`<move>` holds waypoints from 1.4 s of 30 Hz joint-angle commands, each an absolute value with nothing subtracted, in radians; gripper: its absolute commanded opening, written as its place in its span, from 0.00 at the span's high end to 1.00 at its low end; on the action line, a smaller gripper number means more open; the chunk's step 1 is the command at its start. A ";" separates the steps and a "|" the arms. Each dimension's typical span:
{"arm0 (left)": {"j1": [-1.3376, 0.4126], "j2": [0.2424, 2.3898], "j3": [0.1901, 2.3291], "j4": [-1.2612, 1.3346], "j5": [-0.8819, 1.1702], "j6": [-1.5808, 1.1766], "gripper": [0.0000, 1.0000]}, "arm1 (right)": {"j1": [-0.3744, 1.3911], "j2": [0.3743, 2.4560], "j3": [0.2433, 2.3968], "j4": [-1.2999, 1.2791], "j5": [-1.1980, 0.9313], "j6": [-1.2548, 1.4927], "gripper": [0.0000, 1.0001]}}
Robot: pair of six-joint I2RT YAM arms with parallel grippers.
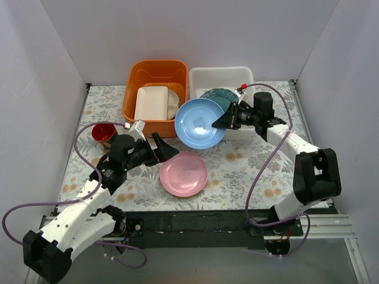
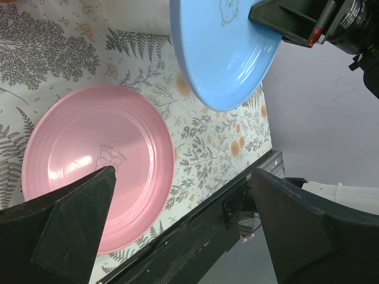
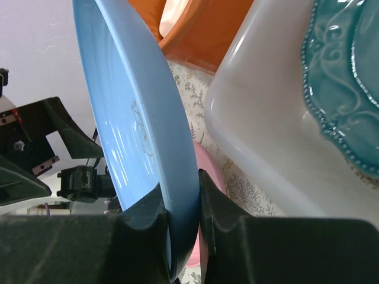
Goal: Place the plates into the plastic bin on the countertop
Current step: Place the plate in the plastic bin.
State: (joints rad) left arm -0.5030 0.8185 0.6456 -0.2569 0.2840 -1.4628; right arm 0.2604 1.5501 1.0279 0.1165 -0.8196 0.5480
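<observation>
Plates are partly dealt with: a teal scalloped plate [image 1: 218, 96] already lies inside the plastic bin [image 1: 220, 73], which sits at about 1 o'clock on the countertop [image 1: 237, 165]. A light blue plate [image 1: 198, 123] is in the air, held nearly flat, just at the bin's 8 o'clock corner and not yet over its opening. The right gripper [image 1: 220, 121] is clamped on that plate's rim, one finger on each face, as the right wrist view shows plainly. A pink plate [image 1: 183, 173] lies flat on the cloth near the table's middle, at 6 o'clock from the blue one and well apart from the bin. The left gripper [image 1: 169, 148] hovers at the pink plate's 10 o'clock edge with its jaws spread wide and nothing between them. By my reckoning, one plate is in, one is on its way and needs carrying toward 1 o'clock and lowering, and the pink one remains to be picked up. An orange tub [image 1: 155, 65] at 11 o'clock holds a cream dish [image 1: 153, 103]; a red cup [image 1: 103, 131] stands at 9 o'clock
</observation>
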 commanded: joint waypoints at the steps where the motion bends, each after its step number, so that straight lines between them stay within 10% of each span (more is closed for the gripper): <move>1: -0.503 0.818 0.638 -0.242 0.295 -1.447 0.02 | 0.232 1.595 1.109 0.186 -0.870 0.571 0.99; 42: -0.503 0.807 0.572 -0.222 0.305 -1.462 0.02 | 0.043 1.944 1.508 0.014 -0.752 0.560 0.99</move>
State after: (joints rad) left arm -0.5030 0.8104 0.5762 -0.2386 0.2939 -1.4658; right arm 0.0502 1.9350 1.4555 0.0734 -0.7975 0.6224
